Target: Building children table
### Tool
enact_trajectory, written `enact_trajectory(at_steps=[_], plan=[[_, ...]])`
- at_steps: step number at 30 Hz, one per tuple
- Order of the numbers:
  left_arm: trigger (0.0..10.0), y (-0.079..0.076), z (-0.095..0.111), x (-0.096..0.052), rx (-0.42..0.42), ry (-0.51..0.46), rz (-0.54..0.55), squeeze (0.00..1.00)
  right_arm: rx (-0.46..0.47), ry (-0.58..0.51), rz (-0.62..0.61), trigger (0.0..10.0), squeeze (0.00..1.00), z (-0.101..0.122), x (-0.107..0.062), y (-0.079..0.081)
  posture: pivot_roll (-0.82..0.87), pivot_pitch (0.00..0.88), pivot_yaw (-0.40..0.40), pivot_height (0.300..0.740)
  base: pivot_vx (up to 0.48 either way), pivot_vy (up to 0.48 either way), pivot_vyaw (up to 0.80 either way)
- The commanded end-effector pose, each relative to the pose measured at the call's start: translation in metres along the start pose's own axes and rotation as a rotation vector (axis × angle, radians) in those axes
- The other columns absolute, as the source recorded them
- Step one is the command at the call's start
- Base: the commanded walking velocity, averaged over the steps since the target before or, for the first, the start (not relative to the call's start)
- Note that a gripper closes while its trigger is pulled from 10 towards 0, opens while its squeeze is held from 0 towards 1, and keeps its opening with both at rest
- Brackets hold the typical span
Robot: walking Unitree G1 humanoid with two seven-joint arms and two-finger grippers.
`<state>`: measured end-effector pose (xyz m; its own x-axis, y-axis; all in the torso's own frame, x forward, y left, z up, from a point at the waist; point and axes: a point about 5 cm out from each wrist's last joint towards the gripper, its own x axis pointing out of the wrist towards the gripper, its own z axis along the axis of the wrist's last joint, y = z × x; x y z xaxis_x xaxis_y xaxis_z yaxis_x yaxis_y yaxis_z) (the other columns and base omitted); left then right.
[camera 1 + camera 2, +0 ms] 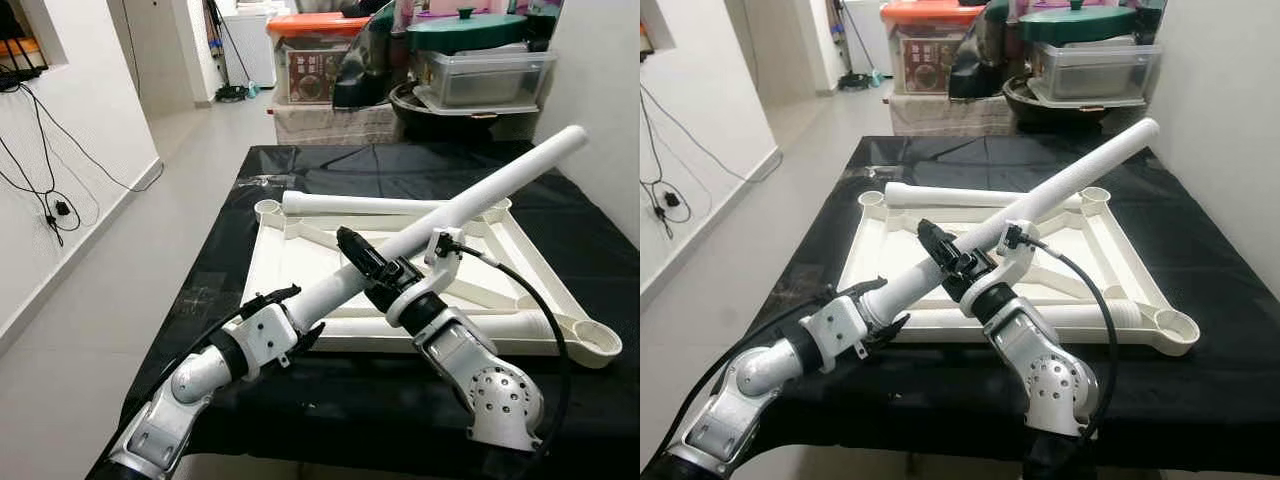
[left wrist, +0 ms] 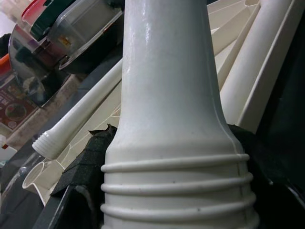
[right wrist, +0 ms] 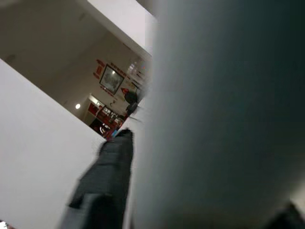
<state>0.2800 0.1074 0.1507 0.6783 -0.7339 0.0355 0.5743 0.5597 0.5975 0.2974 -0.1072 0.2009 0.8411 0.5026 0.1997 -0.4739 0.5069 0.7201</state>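
A white square plastic table frame lies upside down on the black-covered bench, its round corner sockets facing up. A long white plastic table leg is held at a slant above the frame, its upper end rising toward the bench's far right corner. The left gripper has its jaws closed around the leg's ribbed lower end, near the bench's front edge. The right gripper clamps the same leg further up, jaws closed on the shaft. Two more white tapered legs lie on the frame, one along its far side, one along its near side. Stacked plastic storage boxes stand beyond the bench's far edge.
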Motion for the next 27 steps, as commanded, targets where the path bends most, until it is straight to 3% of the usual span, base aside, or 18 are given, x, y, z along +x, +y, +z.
enact_trajectory(at_steps=[1, 2, 20, 21, 22, 24, 25, 27], plan=[[10.0, -0.011, -0.0009, 0.0052, -0.002, 0.001, -0.06, 0.0, 0.002, 0.009, 0.068, 1.1, 0.0, -0.0016, 0.0054, 0.0132, 0.13, 0.0, 0.007, 0.74, 0.0, 0.0, 0.0], [10.0, -0.0111, -0.0008, 0.006, -0.003, 0.0, -0.057, 0.0, 0.0, 0.008, 0.067, 10.0, 0.0, -0.0016, 0.0055, 0.013, 0.13, 0.0, 0.004, 0.74, 0.0, 0.0, 0.0], [10.0, -0.0177, -0.0007, 0.0083, -0.021, -0.007, -0.052, 0.0, -0.004, -0.014, 0.062, 10.0, 0.0, -0.0033, 0.0096, 0.0165, 0.13, 0.0, 0.0, 0.74, 0.0, 0.0, 0.0], [10.0, -0.0181, -0.0009, 0.0086, -0.021, -0.008, -0.051, 0.0, -0.006, -0.019, 0.062, 10.0, 0.56, -0.0029, 0.0105, 0.0167, 0.13, 0.0, 0.0, 0.74, 0.0, 0.0, 0.0], [10.0, -0.0183, -0.0013, 0.0087, -0.02, -0.008, -0.051, 0.0, -0.007, -0.023, 0.061, 10.0, 0.59, -0.0023, 0.0114, 0.0168, 0.13, 0.0, 0.001, 0.74, 0.0, 0.0, 0.0], [10.0, -0.0183, -0.0013, 0.0087, -0.02, -0.008, -0.051, 0.0, -0.007, -0.023, 0.061, 10.0, 0.59, -0.0023, 0.0114, 0.0168, 0.13, 0.0, 0.001, 0.74, 0.0, 0.0, 0.0], [10.0, -0.0183, -0.0017, 0.0086, -0.019, -0.007, -0.051, 0.0, -0.011, -0.024, 0.059, 10.0, 0.0, -0.002, 0.0122, 0.017, 0.13, 0.0, 0.0, 0.74, 0.0, 0.0, 0.0], [10.0, -0.0183, -0.002, 0.0086, -0.019, -0.006, -0.051, 0.0, -0.014, -0.024, 0.06, 10.0, 0.0, -0.0019, 0.0128, 0.0176, 0.13, 0.0, 0.001, 0.74, 0.0, 0.0, 0.0]])
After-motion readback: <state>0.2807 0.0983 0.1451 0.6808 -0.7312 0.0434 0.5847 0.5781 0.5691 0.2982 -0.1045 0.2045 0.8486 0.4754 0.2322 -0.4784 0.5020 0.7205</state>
